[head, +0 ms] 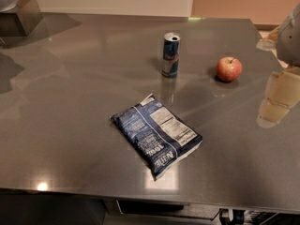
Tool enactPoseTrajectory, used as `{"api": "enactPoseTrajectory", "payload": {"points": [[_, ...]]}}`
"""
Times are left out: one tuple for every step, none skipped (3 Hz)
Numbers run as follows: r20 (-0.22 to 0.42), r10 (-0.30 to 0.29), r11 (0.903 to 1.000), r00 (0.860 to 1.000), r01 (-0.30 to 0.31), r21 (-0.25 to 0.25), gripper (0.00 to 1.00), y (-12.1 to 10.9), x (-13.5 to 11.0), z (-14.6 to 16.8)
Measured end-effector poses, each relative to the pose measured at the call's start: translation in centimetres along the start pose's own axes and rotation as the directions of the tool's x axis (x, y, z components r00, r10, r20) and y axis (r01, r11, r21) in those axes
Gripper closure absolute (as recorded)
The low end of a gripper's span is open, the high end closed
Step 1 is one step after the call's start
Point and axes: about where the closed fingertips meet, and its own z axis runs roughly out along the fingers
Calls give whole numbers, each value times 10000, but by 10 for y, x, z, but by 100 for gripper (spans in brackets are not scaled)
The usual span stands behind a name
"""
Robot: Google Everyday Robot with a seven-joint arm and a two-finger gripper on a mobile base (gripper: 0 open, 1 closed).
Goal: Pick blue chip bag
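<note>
The blue chip bag (156, 135) lies flat on the grey table (70, 125), near the middle front, with its white nutrition-label panel facing up and turned diagonally. My gripper (275, 102) hangs at the right edge of the view, pale and blurred, above the table's right side. It is well to the right of the bag, apart from it, and holds nothing that I can see.
A slim blue-and-silver drink can (170, 55) stands upright behind the bag. A red apple (228, 69) sits to the can's right, close to my gripper. A dark block with a white bowl (14, 13) is at the far left corner. The table's front edge runs just below the bag.
</note>
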Motion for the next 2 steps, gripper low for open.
{"api": "enactPoseTrajectory", "payload": {"points": [[1, 0, 10000, 10000, 0, 2, 0, 0, 0, 0], [-72, -202, 9994, 9998, 200, -277, 0, 0, -12, 2]]}}
